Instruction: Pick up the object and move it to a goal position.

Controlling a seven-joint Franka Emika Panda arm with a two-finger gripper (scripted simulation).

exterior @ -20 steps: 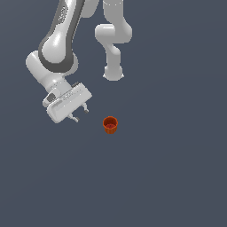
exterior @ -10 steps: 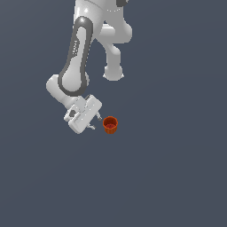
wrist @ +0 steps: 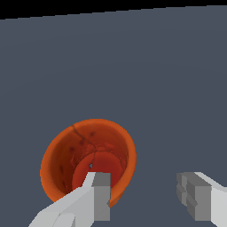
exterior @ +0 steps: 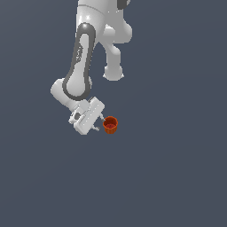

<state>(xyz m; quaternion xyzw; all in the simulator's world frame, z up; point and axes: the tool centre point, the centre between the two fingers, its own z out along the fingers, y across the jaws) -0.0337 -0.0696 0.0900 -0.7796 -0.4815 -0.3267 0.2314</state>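
Note:
The object, a small orange-red cup (exterior: 110, 125) with a darker red inside, stands upright on the grey floor. My gripper (exterior: 99, 123) sits just to its left in the exterior view, tilted, with its fingers close to the cup's rim. In the wrist view the cup (wrist: 84, 155) looms large and I look into its mouth. The gripper (wrist: 148, 197) is open. One fingertip (wrist: 101, 195) overlaps the cup's near rim in the picture, the other fingertip (wrist: 195, 197) is off to the side over bare floor. The cup is not between the fingers.
The arm's white base and links (exterior: 113, 53) rise behind the cup in the exterior view. Plain dark grey floor (exterior: 177, 168) lies all around. No goal marker shows.
The arm has swung down and toward the exterior view's right, bringing the gripper from well left of the cup to right beside it. The cup has not moved.

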